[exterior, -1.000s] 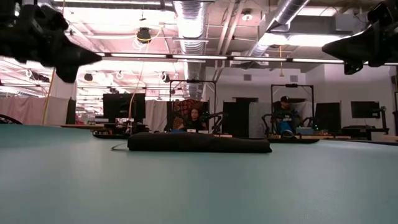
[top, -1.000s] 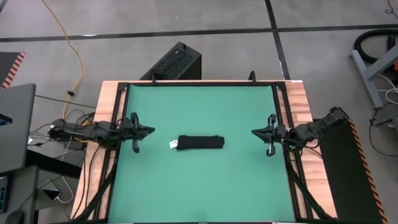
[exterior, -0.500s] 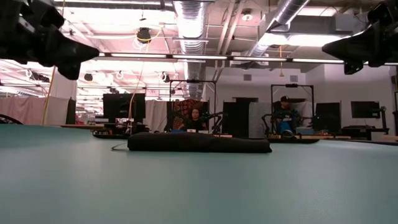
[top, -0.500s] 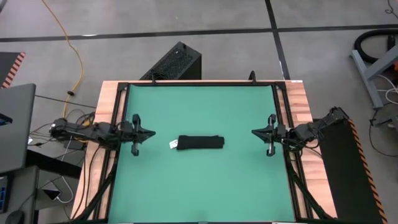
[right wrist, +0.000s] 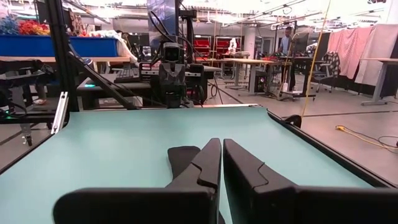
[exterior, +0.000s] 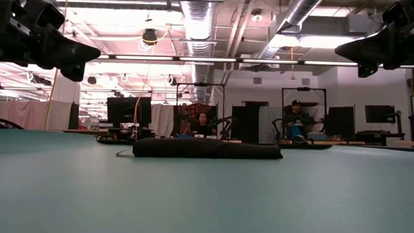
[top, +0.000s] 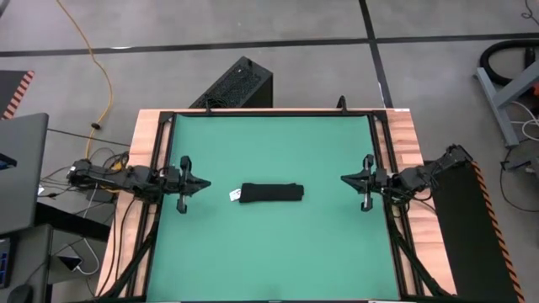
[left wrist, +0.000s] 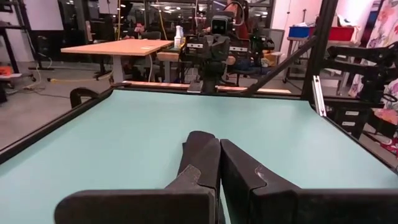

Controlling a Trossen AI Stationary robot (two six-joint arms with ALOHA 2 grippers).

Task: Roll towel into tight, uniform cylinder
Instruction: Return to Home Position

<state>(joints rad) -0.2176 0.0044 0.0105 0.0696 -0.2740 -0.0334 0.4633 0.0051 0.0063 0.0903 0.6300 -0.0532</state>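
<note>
The black towel (top: 271,193) lies rolled into a long bundle in the middle of the green mat (top: 269,252), resting on its underside, with its white tag (top: 235,195) at the left end. The low view shows it as a low, even roll (exterior: 207,150). My left gripper (top: 206,180) hovers shut at the mat's left edge, pointing level toward the towel. My right gripper (top: 343,178) hovers slightly open at the right edge, also pointing level at it. In both wrist views the fingers lie close together above the mat (left wrist: 219,142) (right wrist: 221,142).
A black frame rail (top: 269,113) runs round the mat on the wooden table (top: 408,135). A black ribbed box (top: 236,84) stands on the floor beyond the far edge. Cables and a laptop (top: 21,168) sit to the left. People sit at desks far behind.
My left gripper has rolled and tipped a little in place at the mat's left edge and now sits nearer level. The towel and my right gripper have stayed where they were.
</note>
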